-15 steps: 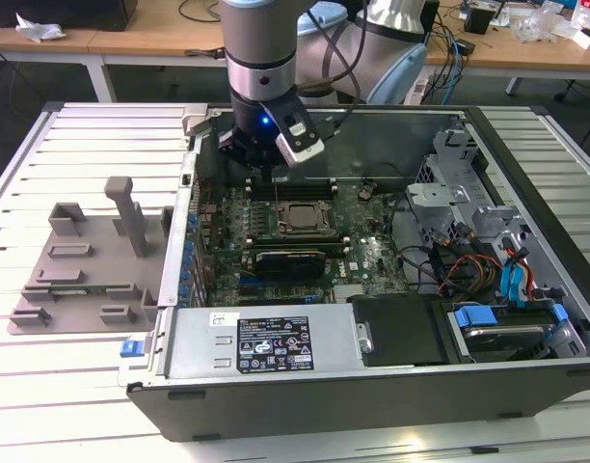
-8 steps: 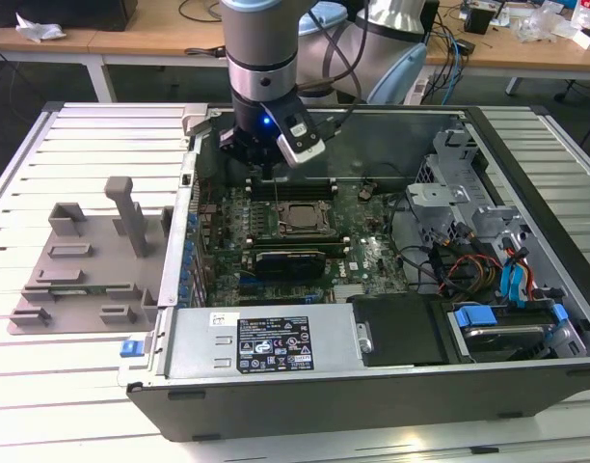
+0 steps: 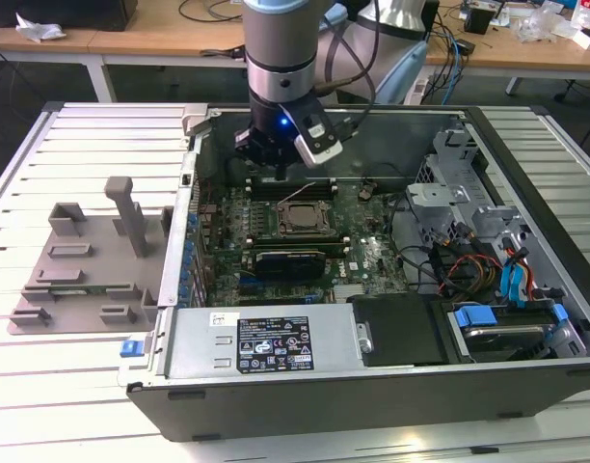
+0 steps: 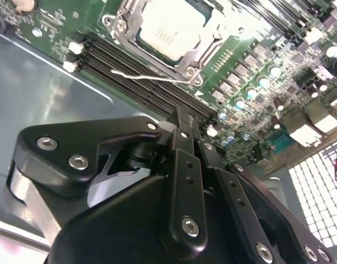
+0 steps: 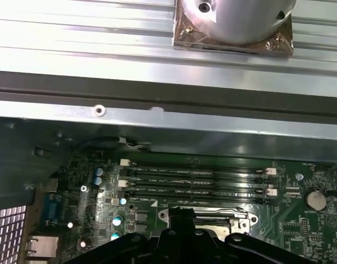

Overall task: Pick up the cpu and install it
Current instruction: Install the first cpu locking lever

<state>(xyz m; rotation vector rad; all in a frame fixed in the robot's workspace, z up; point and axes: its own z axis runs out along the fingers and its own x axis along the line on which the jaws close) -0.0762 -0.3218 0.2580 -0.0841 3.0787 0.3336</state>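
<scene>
End effector above the motherboard, cpu seated in its socket

In the exterior view the end effector (image 3: pixel 276 164) hangs over the memory slots (image 3: pixel 290 186) at the far side of the open computer case (image 3: pixel 276 386) on the bench (image 3: pixel 44 405). The cpu (image 4: pixel 167 30) lies in the socket frame (image 4: pixel 121 22), just nearer than the slots. The fingers (image 4: pixel 182 137) look drawn together, gripping nothing.

Even room light from above, bright on the slatted table (image 3: pixel 73 135). Glare streaks the case wall (image 5: pixel 157 132) in the first wrist view. In the second wrist view, the gripper (image 4: pixel 179 165) looms dark and soft, the board's far corner washed out.
</scene>
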